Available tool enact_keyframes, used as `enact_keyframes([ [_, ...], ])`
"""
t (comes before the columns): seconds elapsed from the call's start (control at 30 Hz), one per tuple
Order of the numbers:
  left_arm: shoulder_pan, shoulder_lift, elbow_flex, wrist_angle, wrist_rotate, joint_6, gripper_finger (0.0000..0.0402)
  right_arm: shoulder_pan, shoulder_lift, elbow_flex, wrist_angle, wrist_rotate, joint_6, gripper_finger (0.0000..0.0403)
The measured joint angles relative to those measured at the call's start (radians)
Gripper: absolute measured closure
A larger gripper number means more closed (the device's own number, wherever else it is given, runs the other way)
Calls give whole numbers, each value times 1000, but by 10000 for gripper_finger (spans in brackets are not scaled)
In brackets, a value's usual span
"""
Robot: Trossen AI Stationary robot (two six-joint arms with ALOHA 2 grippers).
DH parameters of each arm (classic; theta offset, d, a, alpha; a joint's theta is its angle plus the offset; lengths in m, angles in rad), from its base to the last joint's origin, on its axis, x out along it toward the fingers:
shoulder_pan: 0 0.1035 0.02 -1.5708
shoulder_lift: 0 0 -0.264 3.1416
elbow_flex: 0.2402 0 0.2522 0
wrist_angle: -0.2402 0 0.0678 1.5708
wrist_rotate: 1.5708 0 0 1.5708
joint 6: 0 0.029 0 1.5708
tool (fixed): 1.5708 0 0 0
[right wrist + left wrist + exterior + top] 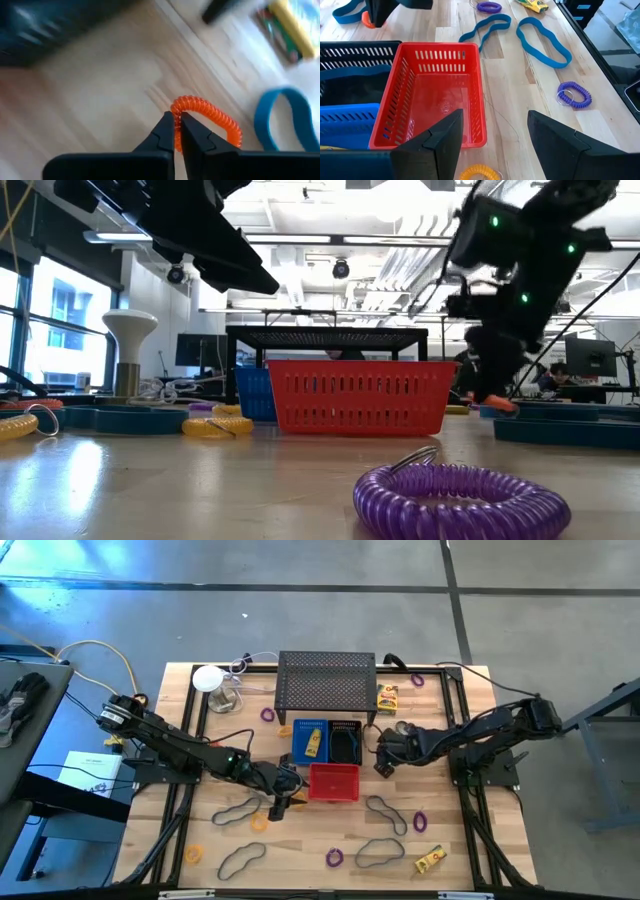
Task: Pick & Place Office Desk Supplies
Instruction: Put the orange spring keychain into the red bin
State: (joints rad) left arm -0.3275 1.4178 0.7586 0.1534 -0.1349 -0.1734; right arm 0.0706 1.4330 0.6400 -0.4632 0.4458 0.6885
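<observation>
Right pincer (177,131) clamped on orange coil ring (212,116), blurred, right of black bin (346,743). Left pincer (492,135) parted near red bin (434,95).

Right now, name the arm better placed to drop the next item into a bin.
Right. The right gripper has its fingers shut on an orange ring and is near the black bin. The left gripper hangs open and empty by the red bin, with nothing to drop.

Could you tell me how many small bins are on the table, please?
3: the blue bin and the black bin side by side beside the mesh rack, the red bin next to them.
</observation>
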Motion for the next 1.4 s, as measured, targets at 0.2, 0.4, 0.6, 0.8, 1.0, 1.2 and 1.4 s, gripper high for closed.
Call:
enact_keyframes([
  [0.2, 0, 0, 0, -4, 0, 0, 186, 89, 0, 92, 6, 51, -89, 399],
  [0.4, 0, 0, 0, -4, 0, 1, 186, 167, 0, 152, 78, 142, -220, 399],
  [0.6, 0, 0, 0, -4, 0, 1, 186, 233, 0, 161, 282, 115, -422, 399],
  [0.8, 0, 0, 0, -3, 0, 1, 186, 281, 0, 161, 489, -32, -565, 399],
  [1.0, 0, 0, 0, -3, 0, 1, 186, 289, 0, 161, 522, -124, -581, 399],
  [1.2, 0, 0, 0, -3, 0, 1, 186, 289, 0, 161, 529, -202, -588, 399],
  [1.4, 0, 0, 0, -3, 0, 1, 186, 286, 18, 161, 547, -237, -589, 399],
])
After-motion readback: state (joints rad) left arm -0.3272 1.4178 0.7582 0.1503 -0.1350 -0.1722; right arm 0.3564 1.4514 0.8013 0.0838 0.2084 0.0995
